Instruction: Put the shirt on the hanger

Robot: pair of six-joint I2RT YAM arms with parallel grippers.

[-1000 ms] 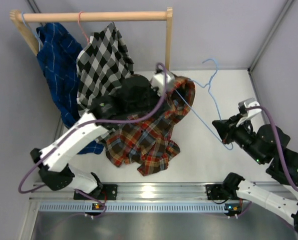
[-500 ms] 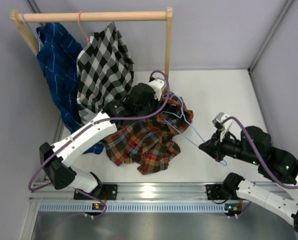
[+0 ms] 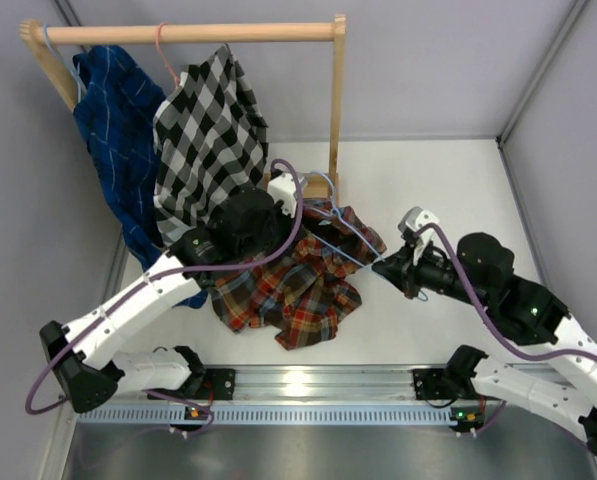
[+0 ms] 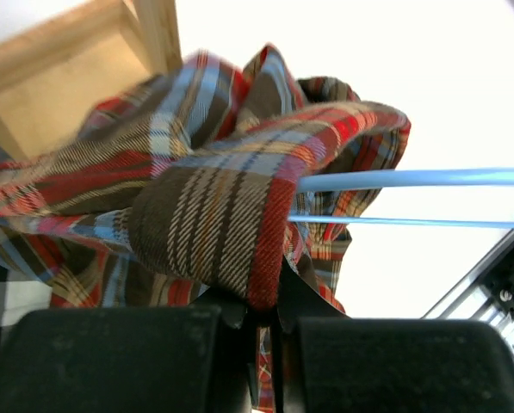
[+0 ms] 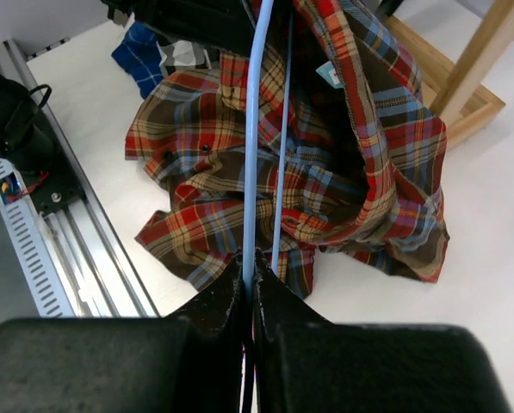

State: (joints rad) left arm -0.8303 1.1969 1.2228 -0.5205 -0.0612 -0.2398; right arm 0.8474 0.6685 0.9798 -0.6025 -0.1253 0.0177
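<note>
1. We see a white desk [image 3: 448,190] walled in by pale grey panels. A wooden rack [image 3: 198,33] stands at its far left.
2. A dark blue shirt [image 3: 113,120] and a black-and-white checked shirt [image 3: 208,130] hang on the rack.
3. The shirt [image 3: 298,290], in red, brown and light blue plaid, lies crumpled on the desk just in front of the rack's upright post. Its lower part is spread on the surface and its upper part is raised.
4. The left gripper [image 4: 258,314] reaches over the heap from the left. Its jaws are pinched on a red-edged fold of the plaid cloth and hold that fold up off the desk.
5. The hanger [image 5: 250,129], thin and light blue, runs slantwise from the right gripper [image 5: 248,267] towards the rack.
6. The right jaws are pressed together on one of the hanger's slim bars, near its end.
7. In the left wrist view, two blue bars come out from under the lifted fold.
8. In the right wrist view, the same bars pass up into the open upper part of the garment. The cloth hides the hanger's far end.
</note>
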